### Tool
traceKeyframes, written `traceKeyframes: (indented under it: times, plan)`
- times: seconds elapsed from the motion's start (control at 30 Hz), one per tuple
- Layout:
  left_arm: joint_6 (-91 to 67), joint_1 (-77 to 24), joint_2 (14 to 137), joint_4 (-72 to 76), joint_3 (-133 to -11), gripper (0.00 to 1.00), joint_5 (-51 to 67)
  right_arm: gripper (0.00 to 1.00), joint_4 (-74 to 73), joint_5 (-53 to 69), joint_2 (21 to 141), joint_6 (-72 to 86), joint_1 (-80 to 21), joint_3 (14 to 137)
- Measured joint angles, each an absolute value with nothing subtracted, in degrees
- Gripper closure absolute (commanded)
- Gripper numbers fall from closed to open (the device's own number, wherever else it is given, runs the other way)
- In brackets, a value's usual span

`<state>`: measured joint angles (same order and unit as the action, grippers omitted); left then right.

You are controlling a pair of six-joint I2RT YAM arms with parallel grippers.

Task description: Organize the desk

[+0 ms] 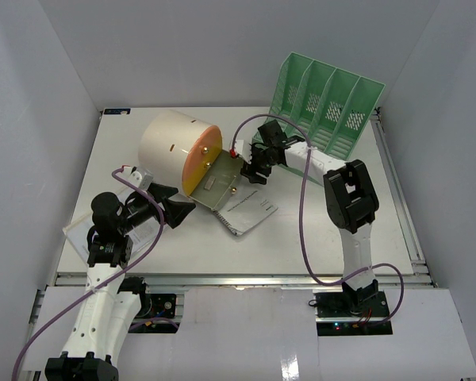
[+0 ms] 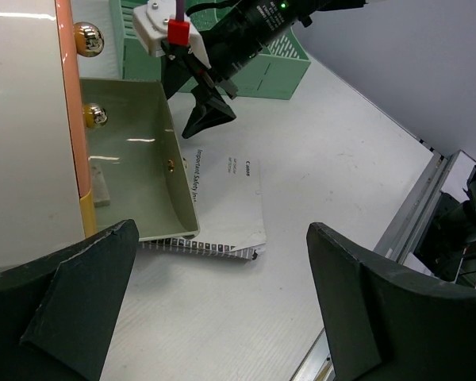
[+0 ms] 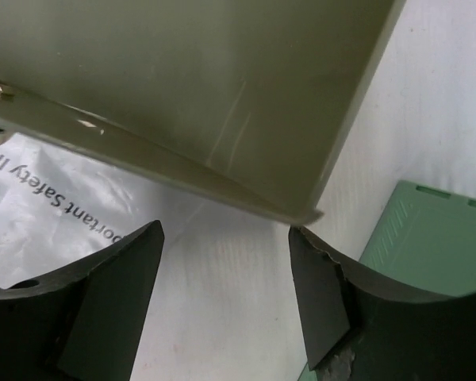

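We note the desk [image 1: 341, 238] lies beneath the cream drawer box [image 1: 170, 143] and extends past it on every side. Right gripper [image 3: 222, 270]: fingers spread, grasping nothing, just beside a corner of the box's open drawer [image 3: 222, 87]. Left gripper [image 2: 222, 270]: fingers wide apart, empty, on the box's near side.

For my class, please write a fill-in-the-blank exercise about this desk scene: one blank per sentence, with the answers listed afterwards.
1. A printed ____ lies on the desk, partly under the open drawer of the drawer box.
2. The file rack at the back of the desk is ____ in colour.
3. The left gripper is open and holds ____.

Missing words: booklet; green; nothing.
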<state>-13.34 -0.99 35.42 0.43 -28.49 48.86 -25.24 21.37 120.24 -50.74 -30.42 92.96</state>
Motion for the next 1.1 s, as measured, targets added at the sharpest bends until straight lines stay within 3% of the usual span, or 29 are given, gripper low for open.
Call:
traceKeyframes:
  times: [0.47, 0.83, 1.1]
  plan:
    - [-13.1, -1.0, 35.6, 0.4, -28.5, 0.02, 48.8, 0.27, -25.0, 27.6, 129.4, -52.8, -28.3, 103.9]
    - [-12.9, -1.0, 36.4, 0.4, -28.5, 0.02, 48.6, 0.39, -25.3, 29.1, 134.1, -53.7, -27.9, 107.3]
    - [-12.9, -1.0, 36.8, 0.4, -28.5, 0.02, 48.5, 0.79, -25.3, 29.8, 135.1, -54.4, -27.9, 108.3]
